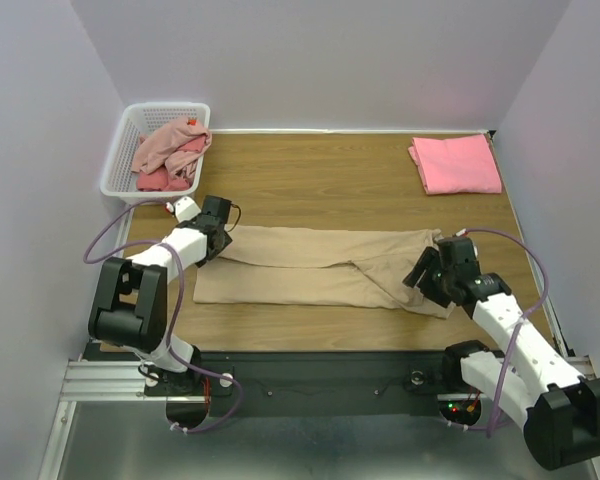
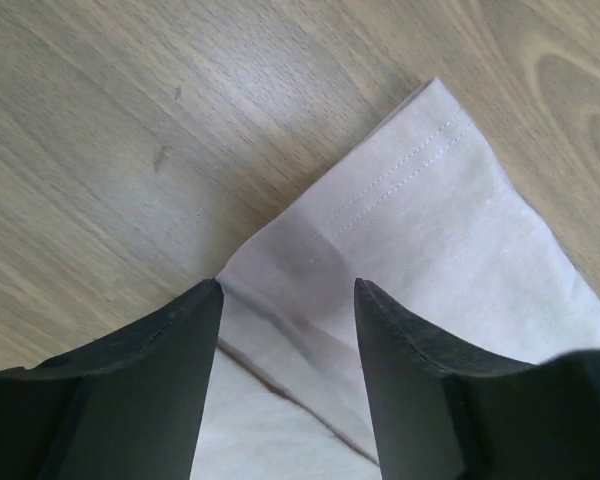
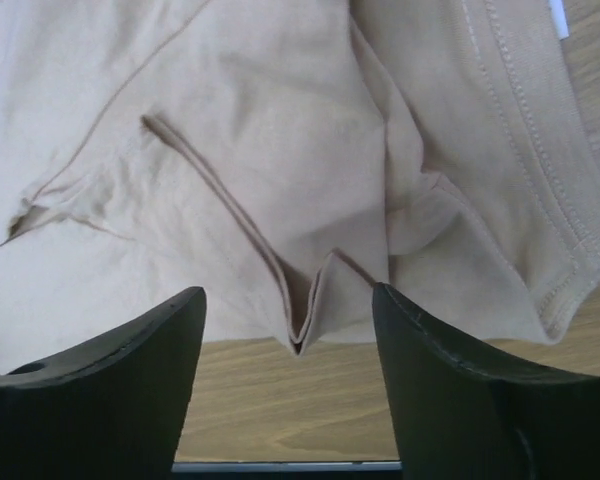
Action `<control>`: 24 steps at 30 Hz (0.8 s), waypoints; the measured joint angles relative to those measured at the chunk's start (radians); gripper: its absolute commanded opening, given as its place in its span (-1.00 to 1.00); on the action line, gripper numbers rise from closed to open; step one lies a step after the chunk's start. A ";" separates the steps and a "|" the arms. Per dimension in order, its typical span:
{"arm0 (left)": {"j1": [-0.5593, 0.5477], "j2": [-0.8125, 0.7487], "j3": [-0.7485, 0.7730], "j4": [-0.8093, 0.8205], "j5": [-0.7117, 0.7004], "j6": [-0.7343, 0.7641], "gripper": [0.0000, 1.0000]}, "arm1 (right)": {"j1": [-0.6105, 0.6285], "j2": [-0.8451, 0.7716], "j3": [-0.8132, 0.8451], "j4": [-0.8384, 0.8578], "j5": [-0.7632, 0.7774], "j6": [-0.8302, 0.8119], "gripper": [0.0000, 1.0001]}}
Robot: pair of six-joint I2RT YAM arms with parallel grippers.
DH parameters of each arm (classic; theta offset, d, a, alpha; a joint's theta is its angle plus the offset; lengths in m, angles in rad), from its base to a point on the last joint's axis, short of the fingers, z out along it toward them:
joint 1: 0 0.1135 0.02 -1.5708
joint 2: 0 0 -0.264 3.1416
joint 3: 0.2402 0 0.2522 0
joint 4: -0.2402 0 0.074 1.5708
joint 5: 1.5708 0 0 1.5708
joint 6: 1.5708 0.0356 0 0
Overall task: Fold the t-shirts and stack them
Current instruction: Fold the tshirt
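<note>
The beige shirt point(image 1: 330, 268) lies flat across the middle of the table point(image 1: 310, 170), drawn into a long band running left to right, its sides turned in over one another so a seam of overlap runs down its length. My left gripper point(image 2: 288, 290) hovers low over the left end, where a stitched hem corner points out onto the bare wood; its fingers are spread, the cloth lying under them and nothing pinched between. My right gripper point(image 3: 288, 295) is at the right end, over a rumpled patch with a small peak of fabric at the near edge; those fingers are spread too and hold nothing. I judge the lengthwise fold to be laid down and the crosswise fold to be the step in hand. For that I would need to close on both layers at one end, lift them together without dragging the band crooked, and carry that end over to meet the other, smoothing the right side's wrinkles on the way. A folded pink shirt point(image 1: 457, 163) sits at the far right corner, well apart, a likely base for the stack. At the far left a white basket point(image 1: 165, 106) holds a dusty-pink shirt point(image 1: 170, 142) and a red shirt point(image 1: 160, 181), both crumpled and unfolded.
</note>
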 measured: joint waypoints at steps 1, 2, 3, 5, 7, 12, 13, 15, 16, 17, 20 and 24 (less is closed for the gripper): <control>0.000 -0.016 0.000 -0.013 0.001 -0.003 0.73 | 0.000 -0.004 0.004 -0.008 -0.006 -0.001 0.74; 0.000 -0.034 0.000 -0.023 0.002 -0.006 0.78 | 0.000 -0.018 0.020 -0.024 -0.016 -0.006 0.99; 0.000 -0.060 0.000 -0.036 0.004 -0.008 0.80 | 0.000 -0.031 0.032 -0.029 -0.019 -0.007 1.00; 0.000 -0.143 0.000 -0.052 0.016 -0.008 0.82 | 0.000 -0.050 0.067 -0.039 -0.019 -0.018 1.00; 0.000 -0.222 0.001 -0.055 0.030 -0.007 0.82 | 0.000 -0.050 0.119 -0.040 -0.013 -0.027 1.00; -0.002 -0.300 0.019 -0.037 0.076 0.007 0.84 | 0.000 0.071 0.230 -0.025 0.045 -0.052 1.00; -0.003 -0.292 0.019 -0.023 0.091 0.013 0.84 | 0.000 0.111 0.248 -0.025 0.065 -0.055 1.00; -0.006 -0.262 0.023 0.000 0.118 0.024 0.85 | 0.000 0.245 0.301 -0.024 0.125 -0.064 1.00; -0.010 -0.220 0.032 0.019 0.141 0.033 0.85 | 0.000 0.307 0.325 -0.022 0.148 -0.067 1.00; -0.014 -0.184 0.039 0.035 0.156 0.038 0.84 | 0.000 0.364 0.344 -0.017 0.169 -0.070 1.00; -0.022 -0.074 0.058 0.072 0.198 0.058 0.85 | 0.000 0.512 0.394 -0.013 0.225 -0.074 1.00; -0.028 0.042 0.073 0.110 0.243 0.079 0.85 | 0.000 0.633 0.432 -0.005 0.291 -0.074 1.00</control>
